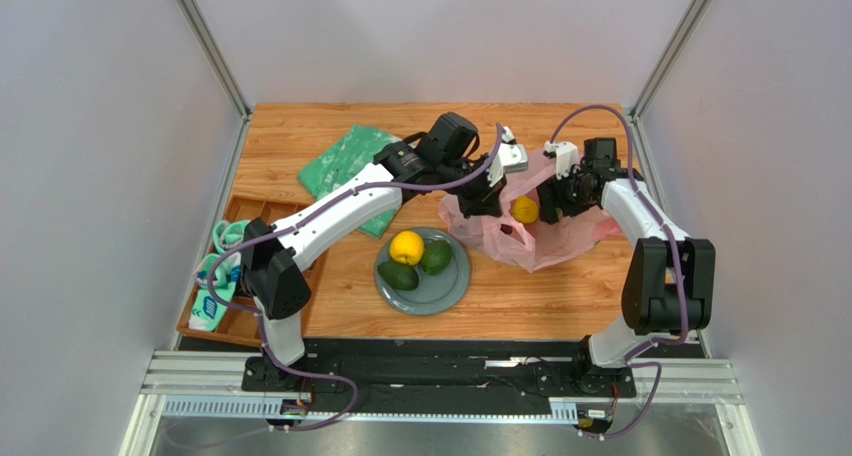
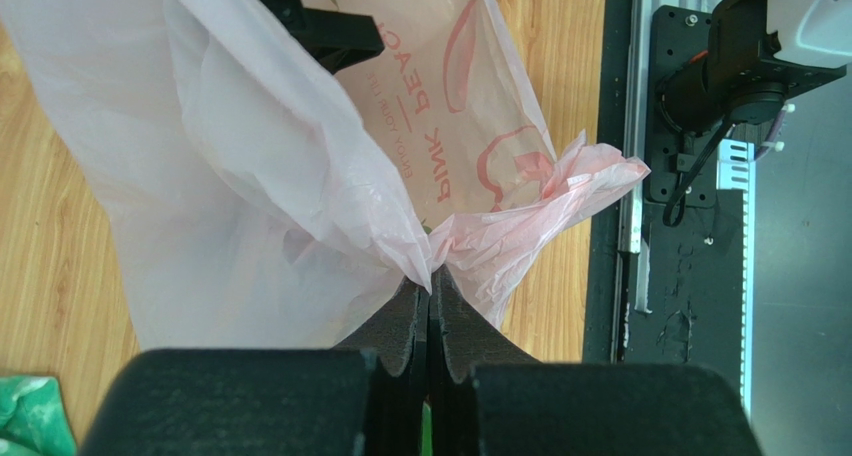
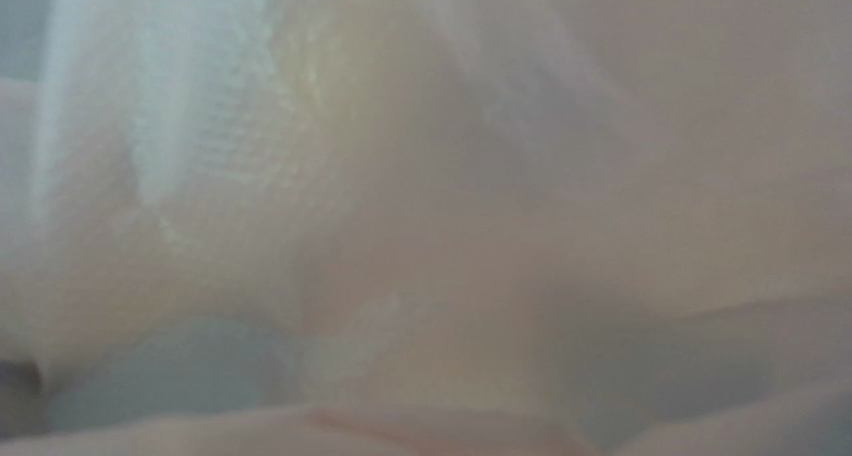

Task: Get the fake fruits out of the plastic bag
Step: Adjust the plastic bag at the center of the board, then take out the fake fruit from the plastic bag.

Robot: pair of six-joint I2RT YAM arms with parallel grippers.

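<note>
Grey walls (image 1: 100, 126) close in a wooden table (image 1: 520, 306) with two black-and-white arms bolted at its near edge. Near the middle sits one round grey plate (image 1: 450, 288) carrying three pieces: one round yellow-orange plastic citrus (image 1: 407, 247), one dark green avocado-like fruit and one round, brighter green lime. To its right lies the one thin translucent pink plastic bag (image 1: 560, 241), and one small yellow fruit (image 1: 525, 210) shows at its mouth between the two grippers. A dark shape (image 1: 507, 229) lower in the bag is too small to identify. The left gripper (image 2: 431, 281) has its fingers pressed together, pinching a bunched edge of the plastic bag (image 2: 250, 176). The right gripper (image 1: 553, 208) sits at the bag's mouth just right of the yellow fruit; it is spread open, though its wrist camera shows only blurred pale film. Printed in pink on the bag are "PINK" and "PEAC", the end cut off behind a black finger, with a smaller line beneath that cannot be read. One flat green patterned bag (image 1: 345, 168) lies far left, partly under the left arm, and one wooden tray (image 1: 265, 214) holding teal items stands at the left edge.
</note>
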